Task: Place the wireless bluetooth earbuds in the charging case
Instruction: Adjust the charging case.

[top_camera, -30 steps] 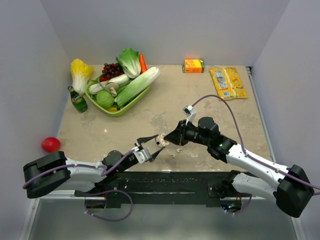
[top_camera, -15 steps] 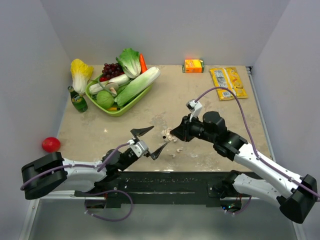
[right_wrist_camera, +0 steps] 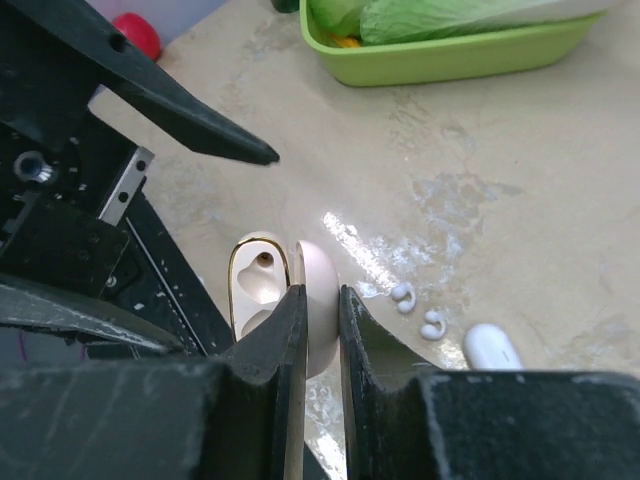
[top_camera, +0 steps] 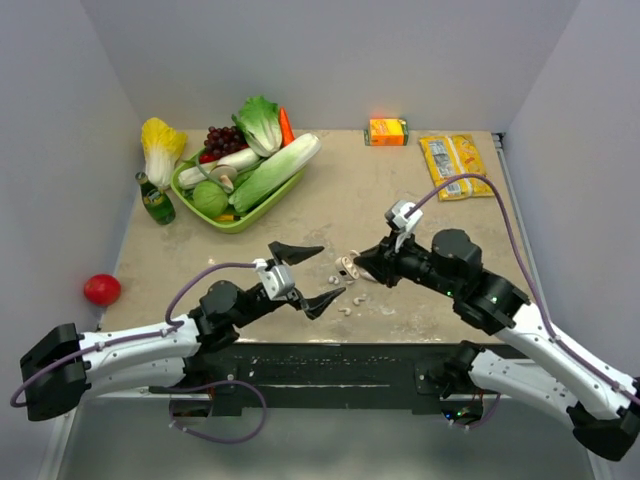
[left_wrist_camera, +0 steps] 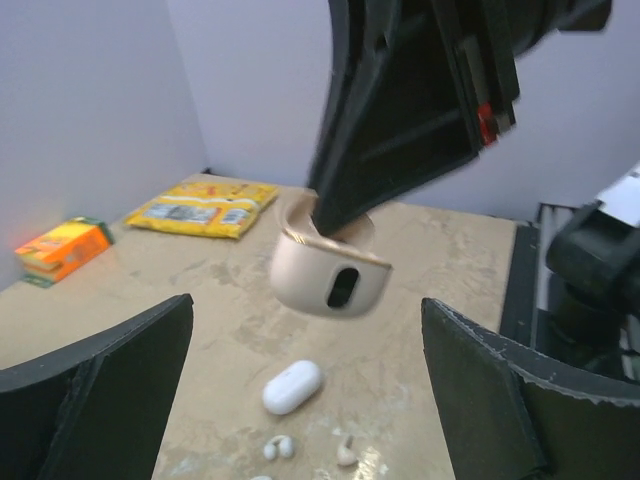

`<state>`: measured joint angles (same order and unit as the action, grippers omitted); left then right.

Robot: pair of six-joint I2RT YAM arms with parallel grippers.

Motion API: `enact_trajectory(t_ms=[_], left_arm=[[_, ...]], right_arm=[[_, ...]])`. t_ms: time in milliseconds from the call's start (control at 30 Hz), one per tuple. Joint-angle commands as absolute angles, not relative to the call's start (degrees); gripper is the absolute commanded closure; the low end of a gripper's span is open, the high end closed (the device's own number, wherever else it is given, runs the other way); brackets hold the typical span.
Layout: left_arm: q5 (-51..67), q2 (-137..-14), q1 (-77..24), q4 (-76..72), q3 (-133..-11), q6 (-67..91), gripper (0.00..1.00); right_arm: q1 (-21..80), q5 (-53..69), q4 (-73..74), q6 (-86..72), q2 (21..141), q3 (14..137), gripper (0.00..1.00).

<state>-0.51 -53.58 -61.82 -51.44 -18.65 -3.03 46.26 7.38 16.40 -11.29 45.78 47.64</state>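
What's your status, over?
Left hand open, empty. Right hand shut on open charging case, off table. Earbuds loose on table beside white oval piece; nothing over them.

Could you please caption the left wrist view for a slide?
Right gripper holds the charging case off the table; earbuds lie below, left gripper open.

White arms (top_camera: 130, 345), purple cables (top_camera: 468, 178), black pincers (top_camera: 332, 270)
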Motion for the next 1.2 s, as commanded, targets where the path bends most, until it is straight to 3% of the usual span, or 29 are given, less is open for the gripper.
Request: enact_trajectory(t_ms=[0,233,400,700,967,1033,1167], left_arm=[[15.1,-51.94,-59.86,-37.54,-24.33,3.25,0.0],[31.97,-55.54,-53.35,-35.15,-29.0,8.52,0.0],[35.15,-56.42,-51.6,-36.3,-30.23,8.88,0.01],[38.93,-59.5,-50.54,-36.03,-31.99,8.79,0.22],[38.23,-60.47,-50.45,-38.23,-31.29,9.58,0.51],[38.23,-60.56,-50.36,-38.49,-31.29,9.75,0.53],[38.32,-60.73,-50.36,-38.67,-31.47,10.02,0.44]], right_arm=[[47.54,8.96,22.21,-2.47,47.61,56.67,1.0],[50.97,13.53,27.33,1.56,49.84,60.91,1.0],[52.2,11.96,30.32,2.46,49.83,61.96,1.0],[52.29,11.16,30.15,1.93,50.1,61.0,1.0],[52.29,10.99,29.53,1.67,49.92,60.38,1.0],[52.3,10.9,29.53,1.76,50.01,60.29,1.0],[52.29,10.99,29.44,1.67,50.01,60.21,1.0]])
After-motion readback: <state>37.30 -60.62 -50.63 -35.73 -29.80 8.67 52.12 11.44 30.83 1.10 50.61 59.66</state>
